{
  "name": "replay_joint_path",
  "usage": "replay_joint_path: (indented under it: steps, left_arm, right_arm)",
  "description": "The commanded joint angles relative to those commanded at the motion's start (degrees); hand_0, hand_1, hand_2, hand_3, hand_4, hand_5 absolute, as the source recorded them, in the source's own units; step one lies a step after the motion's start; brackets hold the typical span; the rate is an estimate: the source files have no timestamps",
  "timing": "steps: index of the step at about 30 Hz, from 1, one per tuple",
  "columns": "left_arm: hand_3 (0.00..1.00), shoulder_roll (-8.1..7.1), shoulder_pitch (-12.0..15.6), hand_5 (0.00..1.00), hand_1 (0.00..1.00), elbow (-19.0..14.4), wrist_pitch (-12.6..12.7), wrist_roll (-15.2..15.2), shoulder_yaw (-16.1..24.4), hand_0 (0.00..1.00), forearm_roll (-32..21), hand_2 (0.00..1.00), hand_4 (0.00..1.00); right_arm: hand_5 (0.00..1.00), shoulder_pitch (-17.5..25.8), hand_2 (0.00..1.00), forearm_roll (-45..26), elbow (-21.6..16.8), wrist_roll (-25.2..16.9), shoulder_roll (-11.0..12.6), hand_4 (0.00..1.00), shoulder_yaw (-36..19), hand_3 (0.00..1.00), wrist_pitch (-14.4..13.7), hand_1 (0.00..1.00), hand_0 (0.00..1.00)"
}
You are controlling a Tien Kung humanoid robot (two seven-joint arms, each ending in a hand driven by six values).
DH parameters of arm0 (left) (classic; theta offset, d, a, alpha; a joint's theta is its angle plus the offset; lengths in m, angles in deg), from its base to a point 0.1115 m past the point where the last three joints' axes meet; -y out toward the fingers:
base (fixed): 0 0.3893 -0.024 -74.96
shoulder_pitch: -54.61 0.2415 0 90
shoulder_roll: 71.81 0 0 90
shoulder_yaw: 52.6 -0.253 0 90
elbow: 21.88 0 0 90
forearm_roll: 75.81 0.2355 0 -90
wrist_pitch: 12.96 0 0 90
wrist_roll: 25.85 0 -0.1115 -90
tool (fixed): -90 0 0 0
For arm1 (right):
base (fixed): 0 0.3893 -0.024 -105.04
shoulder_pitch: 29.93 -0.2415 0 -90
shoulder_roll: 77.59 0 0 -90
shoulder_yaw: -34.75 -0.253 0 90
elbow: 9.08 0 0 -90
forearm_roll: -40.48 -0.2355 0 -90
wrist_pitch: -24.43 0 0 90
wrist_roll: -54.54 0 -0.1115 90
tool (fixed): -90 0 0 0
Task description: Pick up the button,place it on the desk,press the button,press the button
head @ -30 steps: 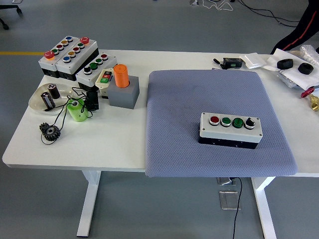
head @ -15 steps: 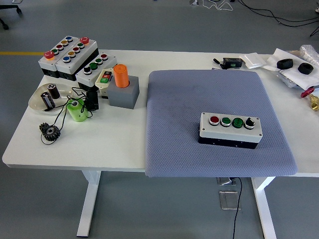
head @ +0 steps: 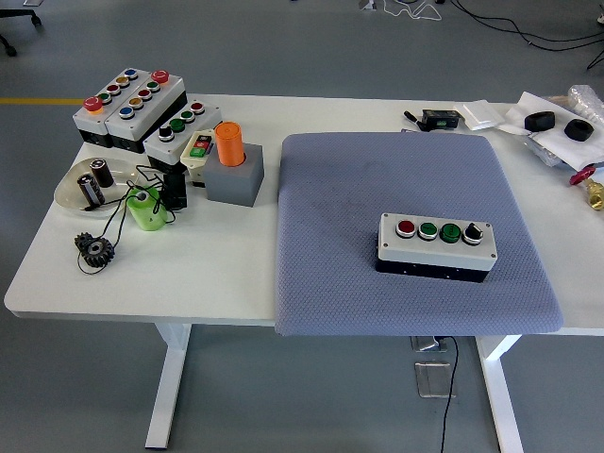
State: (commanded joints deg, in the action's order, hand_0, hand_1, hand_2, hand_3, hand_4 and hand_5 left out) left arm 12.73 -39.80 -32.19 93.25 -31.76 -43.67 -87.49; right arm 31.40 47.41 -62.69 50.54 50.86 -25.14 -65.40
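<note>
Head view of the white table (head: 226,274), read from left to right. At the far left corner stand two grey push-button control boxes (head: 127,99) side by side, their caps red, blue, yellow and green; a third, smaller grey control box (head: 181,127) lies just to their right, with a cream two-button pendant switch (head: 199,146) leaning against it. Nearer the viewer sits a shallow translucent dish (head: 75,189) holding two dark cylindrical parts, probably so that they cannot roll off. Right of the dish a lime-green cylinder (head: 145,209) stands among loose black wires, and a small black toothed gear (head: 94,249) lies near it towards the table's near edge. An orange cylinder (head: 229,143) stands upright in a grey square block (head: 234,181), which appears to serve as its holder. These items are grouped well apart from the work area, apparently as spares.

The middle and right of the table are covered by a grey-blue textured pad (head: 340,283). On it, right of centre and towards the near edge, rests the task's thing: a white four-position button box with a black base (head: 436,246), carrying a red button, two green buttons and a black selector knob. It lies flat with the caps facing up, a position that suits pressing from above. At the far right corner lie small black parts and clear plastic bags (head: 557,121).

Neither robot hand appears, so their state cannot be told. No person is visible.
</note>
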Motion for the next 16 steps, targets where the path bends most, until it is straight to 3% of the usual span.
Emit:
replay_joint_path:
  steps: [7,16]
  left_arm:
    - [0.561,0.08,0.57,0.998,0.733,0.0,0.32,1.1,3.17,0.677,4.54,0.742,0.406]
    - [0.564,0.16,0.87,0.998,0.733,-0.05,0.4,0.94,1.97,0.677,2.98,0.742,0.406]
  right_arm:
    - [0.698,0.16,0.819,-2.9,-1.49,-0.25,-0.73,0.612,-0.1,0.831,-0.07,0.785,0.847]
    - [0.7,0.26,0.819,-4.12,-2.04,-0.19,-0.22,0.602,0.3,0.828,-0.16,0.784,0.849]
